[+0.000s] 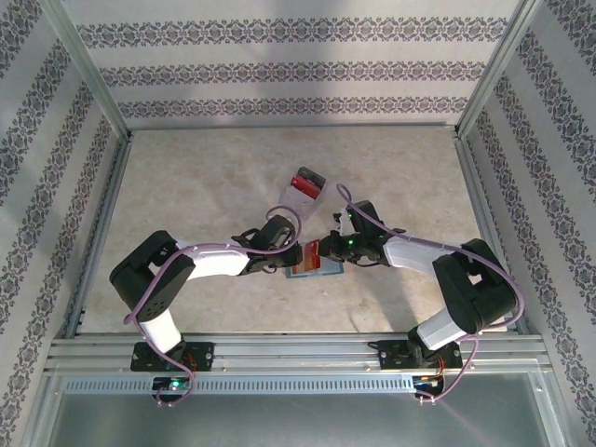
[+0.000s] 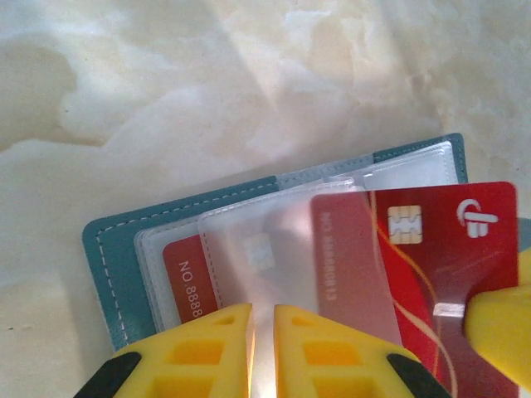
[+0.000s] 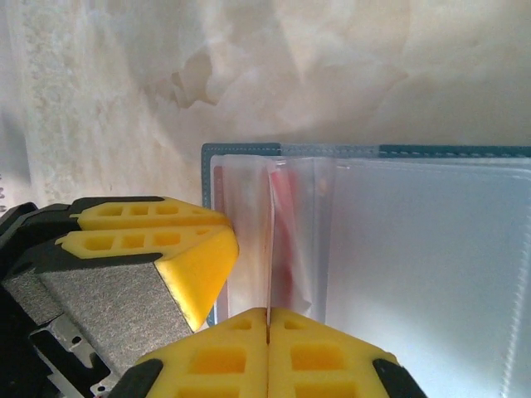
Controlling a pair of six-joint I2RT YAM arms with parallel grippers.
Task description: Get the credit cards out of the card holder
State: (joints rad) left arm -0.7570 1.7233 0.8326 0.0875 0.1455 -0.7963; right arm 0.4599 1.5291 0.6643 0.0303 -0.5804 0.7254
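The teal-blue card holder (image 2: 112,253) lies open on the table, its clear plastic sleeves fanned out. My left gripper (image 2: 263,319) is shut on one clear sleeve (image 2: 282,249), pinning it. A red credit card (image 2: 431,249) with a gold chip sticks halfway out of that sleeve to the right. My right gripper (image 3: 268,319) is shut on this card's edge (image 3: 271,249), seen edge-on; one of its yellow fingers (image 2: 498,327) sits partway along that edge. A second red card (image 2: 187,278) stays inside a sleeve. From above, the holder (image 1: 312,270) lies between both grippers.
A clear plastic box (image 1: 304,186) with red and dark contents stands just beyond the grippers. The left gripper's yellow fingers (image 3: 166,240) crowd the holder's teal edge (image 3: 241,149) in the right wrist view. Metal frame rails border the marble-patterned table (image 1: 205,186).
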